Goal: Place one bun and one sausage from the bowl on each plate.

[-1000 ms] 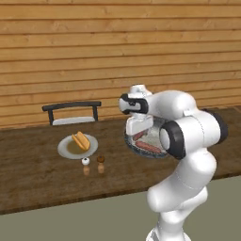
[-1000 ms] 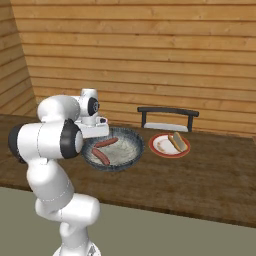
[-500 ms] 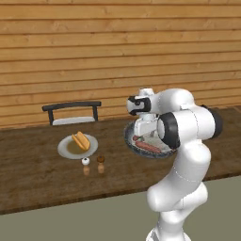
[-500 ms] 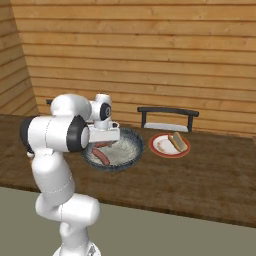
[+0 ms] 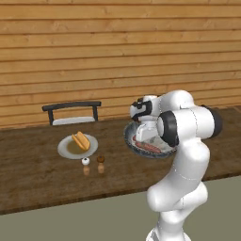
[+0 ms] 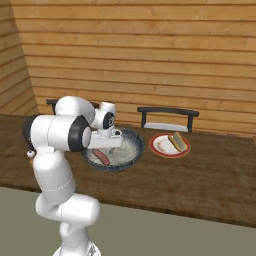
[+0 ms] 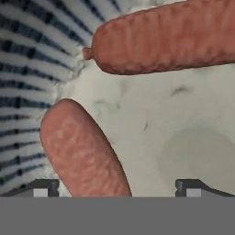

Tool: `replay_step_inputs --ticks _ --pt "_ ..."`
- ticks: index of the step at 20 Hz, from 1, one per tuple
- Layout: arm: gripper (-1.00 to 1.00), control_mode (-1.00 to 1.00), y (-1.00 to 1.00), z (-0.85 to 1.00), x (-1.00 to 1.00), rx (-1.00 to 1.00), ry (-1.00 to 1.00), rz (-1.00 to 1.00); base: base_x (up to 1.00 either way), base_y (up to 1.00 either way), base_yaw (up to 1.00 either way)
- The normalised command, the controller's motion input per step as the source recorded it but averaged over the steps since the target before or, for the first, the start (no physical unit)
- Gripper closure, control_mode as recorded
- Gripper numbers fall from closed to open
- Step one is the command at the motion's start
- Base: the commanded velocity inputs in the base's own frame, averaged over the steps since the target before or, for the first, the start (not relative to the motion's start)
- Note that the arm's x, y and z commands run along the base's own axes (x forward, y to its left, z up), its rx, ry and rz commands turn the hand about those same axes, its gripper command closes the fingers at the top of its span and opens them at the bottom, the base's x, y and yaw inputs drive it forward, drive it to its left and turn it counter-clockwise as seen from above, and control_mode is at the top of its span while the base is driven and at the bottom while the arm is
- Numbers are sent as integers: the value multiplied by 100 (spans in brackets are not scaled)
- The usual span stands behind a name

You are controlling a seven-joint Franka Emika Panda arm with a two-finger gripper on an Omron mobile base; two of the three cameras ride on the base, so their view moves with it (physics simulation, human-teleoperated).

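Pink sausage [image 7: 82, 156] between open gripper [image 7: 118, 187] tips

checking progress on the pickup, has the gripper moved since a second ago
Yes. In the right base view the gripper has swung right and down from the bowl's left rim to over its middle, jaws open above a sausage.

I see a dark, matt wooden worktop [image 5: 37, 183] under pale plank walling [image 5: 94, 56]. The wide dark-rimmed ceramic-looking bowl [image 7: 137, 119] is speckled and smooth; its two reddish sausages [image 7: 82, 156] look grainy.
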Motion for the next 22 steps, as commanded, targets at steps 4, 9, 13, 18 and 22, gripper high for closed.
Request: replay_step_inputs --ticks 4,9,13,18,22 --pt "-100 -100 -2 -43 0 1 0 0 0 0 0" --pt "-100 -100 -16 -8 -28 5 -8 2 0 0 0" --pt "-100 -100 -10 0 -45 6 -14 4 0 0 0" --pt "-100 -100 0 -19 -6 3 -12 5 0 0 0" --pt "-100 -100 0 -36 27 0 -5 1 0 0 0"
